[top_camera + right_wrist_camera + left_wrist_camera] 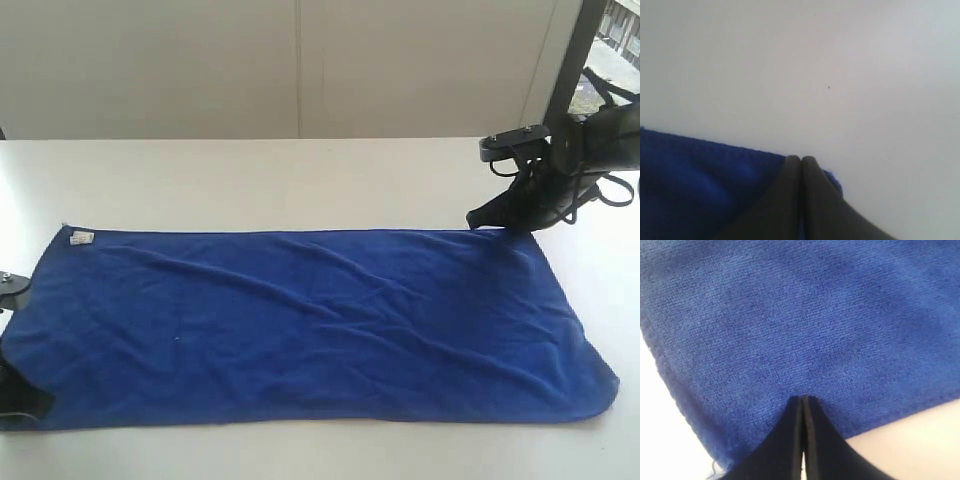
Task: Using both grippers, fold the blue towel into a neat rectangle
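Note:
The blue towel (pixel 310 320) lies spread out flat and long across the white table, slightly wrinkled, with its small white tag (pixel 80 237) at the far left corner. My left gripper (pixel 22 402) sits at the towel's near left corner, mostly cut off by the frame edge. In the left wrist view that gripper (pixel 802 399) is shut, its tips over the towel (pixel 800 315) just inside the corner. My right gripper (pixel 480 221) is at the far right corner. It (pixel 801 159) is shut too, tips at the edge of the towel (pixel 700 185). No cloth shows pinched in either one.
The white table (pixel 300 180) stretches behind the towel to a pale wall. A black upright post (pixel 565 60) and the right arm's cables stand at the far right. A piece of the left arm (pixel 12 285) shows at the left edge.

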